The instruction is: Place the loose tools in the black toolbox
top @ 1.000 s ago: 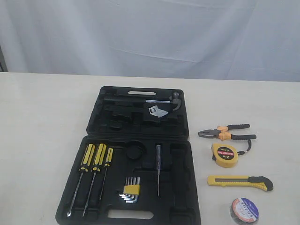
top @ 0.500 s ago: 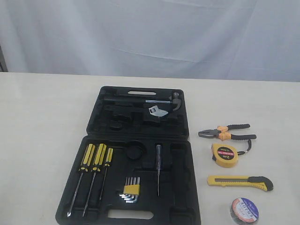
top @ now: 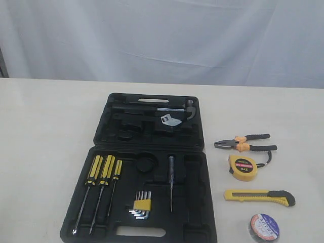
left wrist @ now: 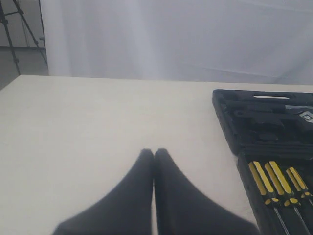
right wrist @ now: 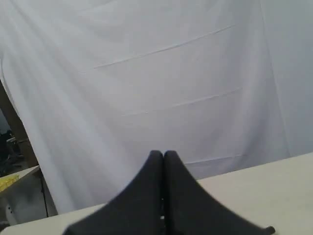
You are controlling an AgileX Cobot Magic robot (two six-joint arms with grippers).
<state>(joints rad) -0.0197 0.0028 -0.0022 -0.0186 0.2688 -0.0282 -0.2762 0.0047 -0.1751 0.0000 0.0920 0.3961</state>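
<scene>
Fingers of the left gripper [left wrist: 153, 152] meet tip to tip on nothing, above the table [top: 45, 152] left of the black toolbox [top: 197, 192], which lies open mid-table with its handle slot [top: 140, 232] at the near edge. Right of the toolbox, clear of it, lie pliers [top: 243, 143], tape measure [top: 243, 168], utility knife [top: 258, 196] and tape roll [top: 264, 226], ranged toward the near edge. On the right gripper [right wrist: 163, 154] the tips are likewise together, empty.

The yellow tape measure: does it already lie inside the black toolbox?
No, the yellow tape measure lies on the table, to the right of the black toolbox and apart from it.
</scene>
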